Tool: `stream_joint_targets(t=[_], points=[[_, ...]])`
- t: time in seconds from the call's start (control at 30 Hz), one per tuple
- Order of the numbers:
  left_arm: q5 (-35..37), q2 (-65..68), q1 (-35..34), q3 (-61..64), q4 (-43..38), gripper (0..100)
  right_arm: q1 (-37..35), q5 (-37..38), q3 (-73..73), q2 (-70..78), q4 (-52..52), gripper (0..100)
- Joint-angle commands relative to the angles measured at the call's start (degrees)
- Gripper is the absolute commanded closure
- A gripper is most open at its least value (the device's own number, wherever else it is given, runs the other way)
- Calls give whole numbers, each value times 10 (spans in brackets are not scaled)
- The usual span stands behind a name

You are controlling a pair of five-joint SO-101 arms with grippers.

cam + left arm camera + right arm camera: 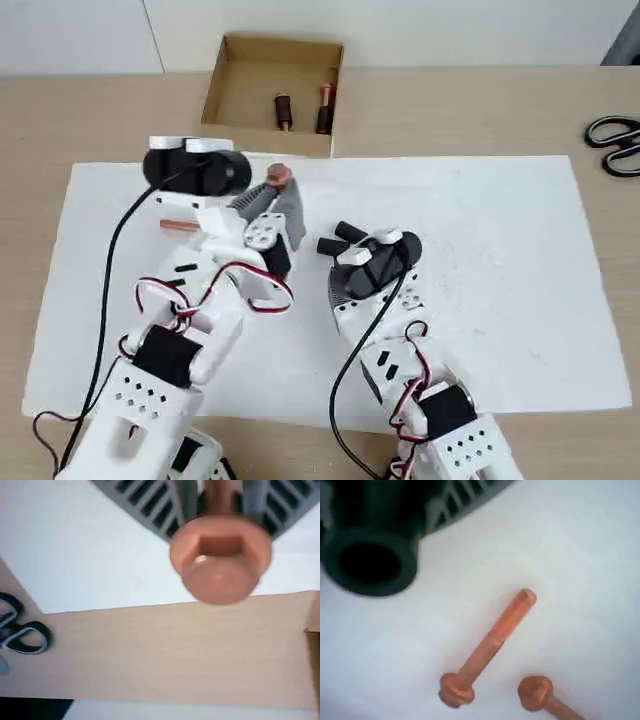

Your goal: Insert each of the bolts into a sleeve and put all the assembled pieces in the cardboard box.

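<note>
My left gripper (279, 192) is shut on a copper bolt (278, 176), held just in front of the cardboard box (226, 106). In the left wrist view the bolt's flanged head (221, 560) faces the camera between the grey fingers (145, 500). My right gripper (338, 240) is shut on a black sleeve (349, 232) over the middle of the white paper. In the right wrist view the sleeve's hollow end (370, 560) faces the camera. Two loose bolts (490, 645) (540, 695) lie on the paper beyond it. Two assembled pieces (283, 110) (325, 108) lie in the box.
Another copper bolt (180, 225) lies on the white paper (500, 260) beside the left arm. Black-handled scissors (615, 143) rest on the wooden table at the far right, and these scissors (22, 635) also appear in the left wrist view.
</note>
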Motion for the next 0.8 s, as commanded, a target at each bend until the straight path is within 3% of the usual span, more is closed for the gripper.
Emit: stream_joint_targets(t=[0.0,0.2,0.77], points=[[4,-14,15,1,-18,995,-7,-31,-4,-17,1,995],[6,-17,23,36,-19,995,-48,-34,0,-16,2,995],[7,-18,42,36,-19,995,-51,-34,3,-20,2,995]])
